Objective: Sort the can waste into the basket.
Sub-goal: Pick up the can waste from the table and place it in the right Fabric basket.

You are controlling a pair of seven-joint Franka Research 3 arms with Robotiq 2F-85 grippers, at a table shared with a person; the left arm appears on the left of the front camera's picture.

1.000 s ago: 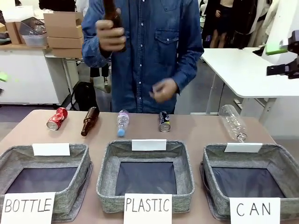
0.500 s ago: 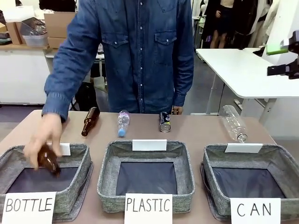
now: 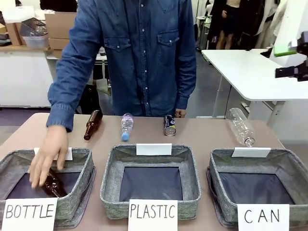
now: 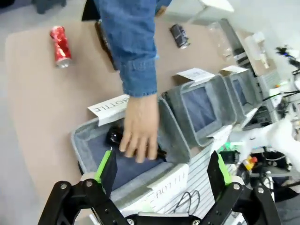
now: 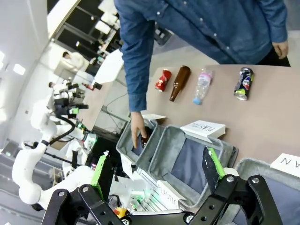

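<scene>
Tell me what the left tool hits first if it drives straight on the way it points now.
Probably the person's hand, resting on the brown bottle inside the BOTTLE basket. Depth is unclear, so the basket's near rim could come first.

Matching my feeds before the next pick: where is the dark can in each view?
Front view: dark can, far side of table, behind PLASTIC basket.
Left wrist view: can near top edge, right of denim sleeve.
Right wrist view: can at upper right.
Shared landmark: the denim sleeve, left of it everywhere.
</scene>
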